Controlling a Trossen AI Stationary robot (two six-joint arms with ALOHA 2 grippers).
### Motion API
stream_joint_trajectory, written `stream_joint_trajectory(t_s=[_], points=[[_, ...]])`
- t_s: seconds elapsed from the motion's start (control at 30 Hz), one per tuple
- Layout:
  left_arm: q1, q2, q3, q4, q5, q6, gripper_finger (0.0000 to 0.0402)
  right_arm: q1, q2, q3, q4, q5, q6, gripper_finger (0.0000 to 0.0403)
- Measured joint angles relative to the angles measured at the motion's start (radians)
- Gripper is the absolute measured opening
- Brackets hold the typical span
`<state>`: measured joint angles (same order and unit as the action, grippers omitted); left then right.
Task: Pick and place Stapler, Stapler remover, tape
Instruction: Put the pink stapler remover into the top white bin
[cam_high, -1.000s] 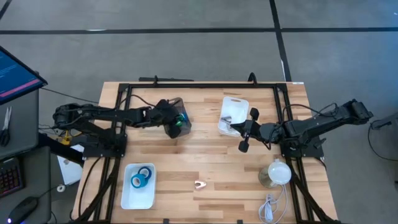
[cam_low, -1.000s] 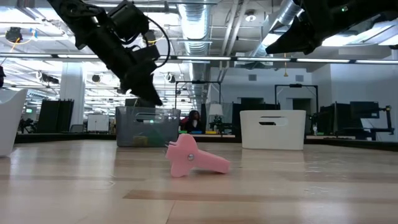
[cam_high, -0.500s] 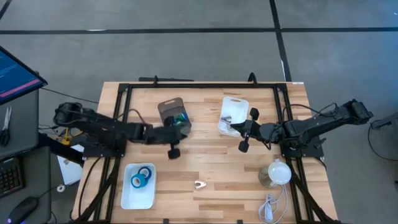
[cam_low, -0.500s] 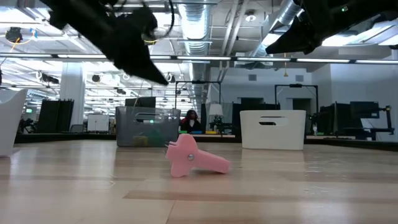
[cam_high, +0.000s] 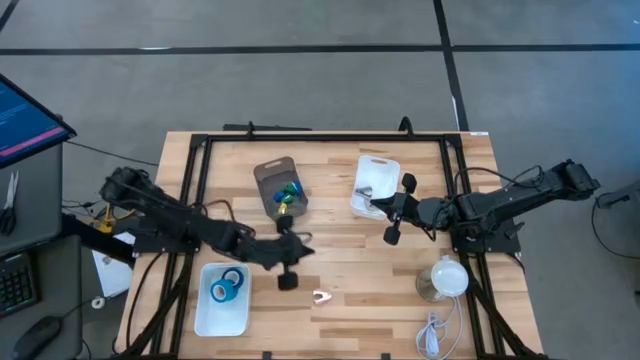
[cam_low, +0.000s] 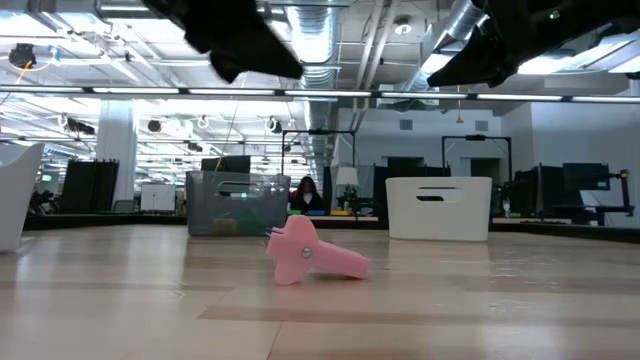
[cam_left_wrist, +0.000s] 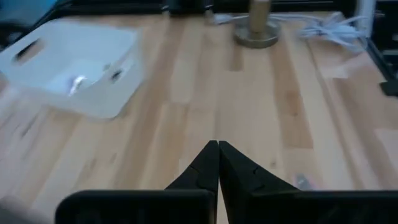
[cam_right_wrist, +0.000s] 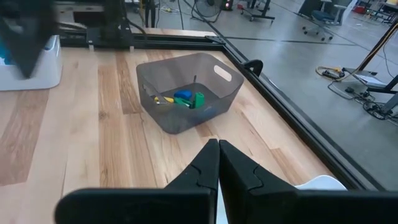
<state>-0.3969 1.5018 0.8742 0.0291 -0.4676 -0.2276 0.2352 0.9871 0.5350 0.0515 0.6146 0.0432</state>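
A pink staple remover (cam_high: 321, 297) lies on the bare wood near the table's near edge; it also shows in the low view (cam_low: 305, 255). Two blue tape rolls (cam_high: 226, 287) lie in a white tray (cam_high: 205, 318) at the near left. My left gripper (cam_high: 305, 251) is shut and empty, above the table's middle, a little to the far left of the remover. My right gripper (cam_high: 378, 208) is shut and empty, above the near edge of a white bin (cam_high: 378, 172). I cannot make out a stapler.
A grey bin (cam_high: 270, 175) at the far middle holds small blue, green and yellow items (cam_right_wrist: 183, 98). A pale lamp-like thing (cam_high: 446, 278) and a white cable (cam_high: 432, 335) sit at the near right. Black frame rails (cam_high: 192, 180) run along both sides.
My left gripper has gone from above the grey bin toward the table's near edge and a little right, coming closer to the pink staple remover. The grey bin now shows uncovered. My right arm has kept still.
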Motion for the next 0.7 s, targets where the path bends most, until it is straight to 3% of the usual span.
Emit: stream_joint_trajectory(t_s=[0.2, 0.43, 0.7], points=[[-0.022, 0.156, 0.133, -0.021, 0.067, 0.126, 0.0001, 0.0, 0.0, 0.0, -0.006, 0.0, 0.002, 0.0], [0.002, 0.21, 0.146, -0.084, 0.111, 0.094, 0.0008, 0.0, 0.0, 0.0, -0.013, 0.0, 0.002, 0.0], [0.016, 0.223, 0.144, -0.092, 0.288, 0.031, 0.007, 0.0, 0.0, 0.0, -0.014, 0.0, 0.002, 0.0]])
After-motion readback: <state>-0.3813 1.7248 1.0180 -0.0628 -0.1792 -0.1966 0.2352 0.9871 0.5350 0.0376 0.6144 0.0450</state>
